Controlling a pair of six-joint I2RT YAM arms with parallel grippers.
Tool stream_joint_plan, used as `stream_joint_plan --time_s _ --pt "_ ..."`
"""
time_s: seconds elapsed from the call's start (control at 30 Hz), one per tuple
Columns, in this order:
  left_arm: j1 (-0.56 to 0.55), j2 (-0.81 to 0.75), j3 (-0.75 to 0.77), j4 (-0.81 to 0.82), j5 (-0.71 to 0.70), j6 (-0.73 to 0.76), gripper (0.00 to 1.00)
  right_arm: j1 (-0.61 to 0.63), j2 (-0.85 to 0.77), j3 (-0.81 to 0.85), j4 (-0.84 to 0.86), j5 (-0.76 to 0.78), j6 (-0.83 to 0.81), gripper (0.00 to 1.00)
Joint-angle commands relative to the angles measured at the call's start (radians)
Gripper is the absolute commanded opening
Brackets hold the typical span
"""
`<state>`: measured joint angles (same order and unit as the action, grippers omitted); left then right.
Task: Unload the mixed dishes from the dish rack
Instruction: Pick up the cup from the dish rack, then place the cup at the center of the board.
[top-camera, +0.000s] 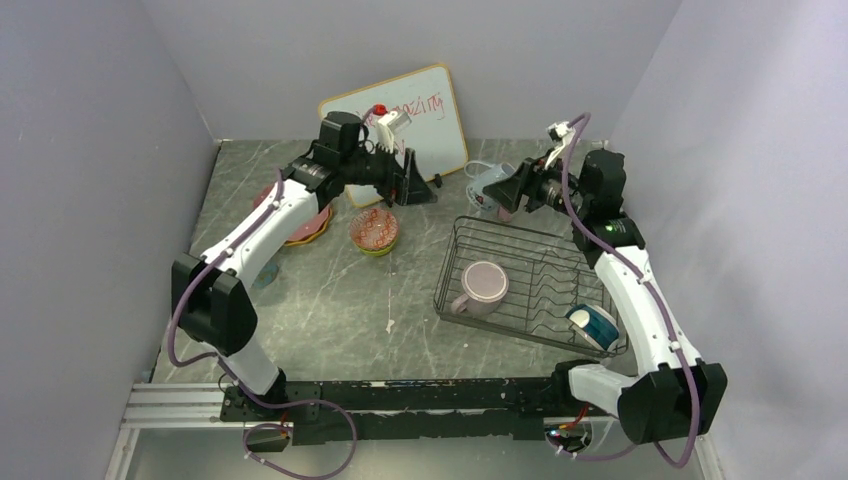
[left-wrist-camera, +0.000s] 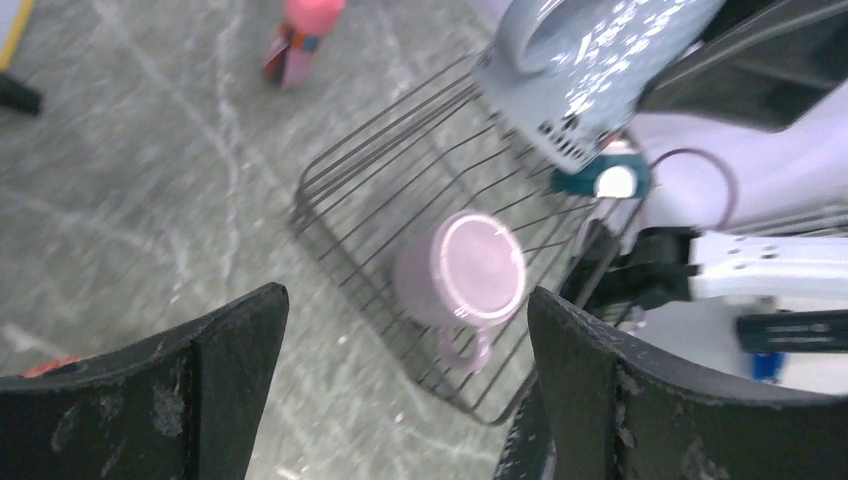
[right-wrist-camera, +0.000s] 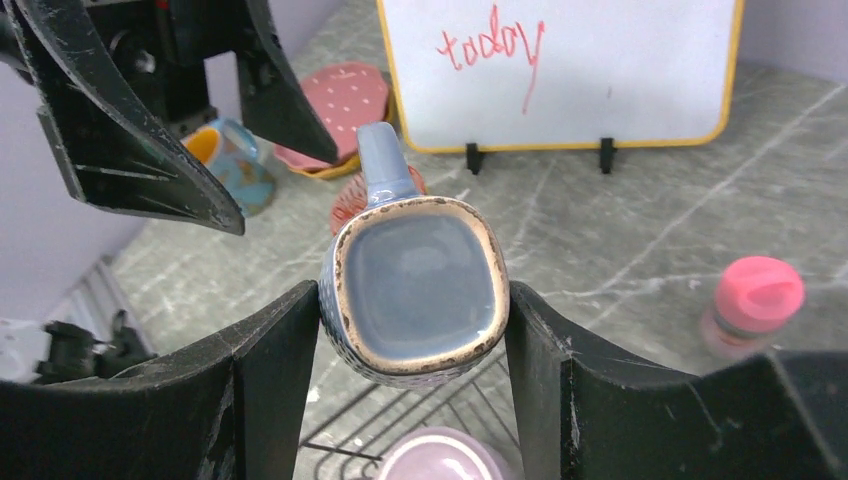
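- Right gripper clamps a blue-grey cup by its sides, fingers pressed to the body and the handle pointing toward the whiteboard.
- Cup hangs clear of the dish rack, just past the rack's far edge and near the far edge of the table.
- Left gripper hovers spread wide and empty before the whiteboard at the table's far edge, facing the rack.
- Rack sits along the table's right edge, with a lilac mug in its near-left corner and a teal-white bowl in its near-right corner.
- Pink dotted plate and a patterned bowl already lie out toward the far-left corner.
- Step in hand, by all appearances: passing the cup to the left gripper.
- Next move calls for closing the left gripper on it, then letting go with the right. Mug and bowl would follow.
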<state>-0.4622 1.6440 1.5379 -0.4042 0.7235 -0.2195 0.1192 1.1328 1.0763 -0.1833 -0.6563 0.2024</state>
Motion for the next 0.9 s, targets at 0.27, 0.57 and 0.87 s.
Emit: stream_joint_plan --time_s 0.27,0.57,0.87 --pt "-0.058 0.136 -0.044 0.783 0.268 -0.753 0.9 -0.037 0.035 -0.075 0.496 -0.123 0.451 0.0" --pt "-0.105 0.2 -0.091 1.064 0.258 -0.985 0.76 -0.042 0.035 -0.167 0.627 -0.12 0.564 0.0" --pt "-0.125 0.205 -0.153 1.204 0.212 -1.1 0.5 -0.044 0.019 -0.284 0.809 -0.118 0.616 0.0"
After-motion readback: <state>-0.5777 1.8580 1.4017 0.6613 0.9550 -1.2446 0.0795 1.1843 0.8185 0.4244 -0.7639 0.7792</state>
